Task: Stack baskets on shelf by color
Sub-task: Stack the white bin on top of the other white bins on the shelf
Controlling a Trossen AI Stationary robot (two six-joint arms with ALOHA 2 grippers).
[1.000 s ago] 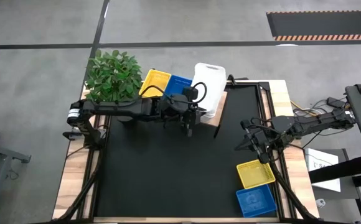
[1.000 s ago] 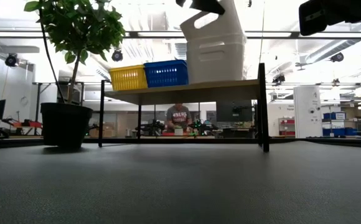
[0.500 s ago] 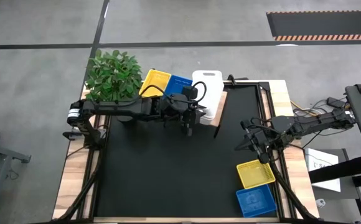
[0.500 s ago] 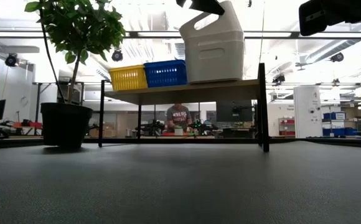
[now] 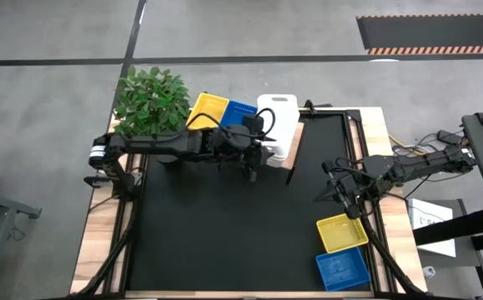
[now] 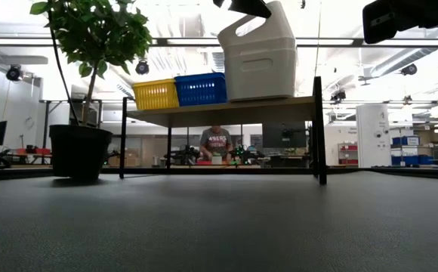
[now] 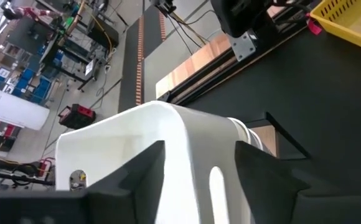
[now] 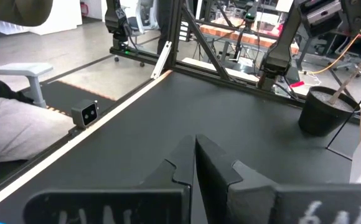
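Note:
A stack of nested white baskets stands on the right end of the shelf, beside a blue basket and a yellow basket. My left gripper is open at the top white basket's near end, above the shelf, one finger on either side of the slotted handle wall. My right gripper hangs shut over the table's right side, with nothing in it. Below it another yellow basket and another blue basket lie flat on the table. My left gripper straddles the top white basket's handle wall from above, one finger on one side and the other finger on the other side. I cannot tell whether either finger touches the wall. The basket rests in the other white baskets on the shelf.
A potted plant stands at the far left corner, next to the shelf's left end. The black table top stretches between the shelf and the near edge. A person sits in the room beyond the table.
The top white basket was tipped and raised above the shelf's right end a second ago. It has come down and now sits nested in the white baskets below it. My left gripper has stayed at its near end.

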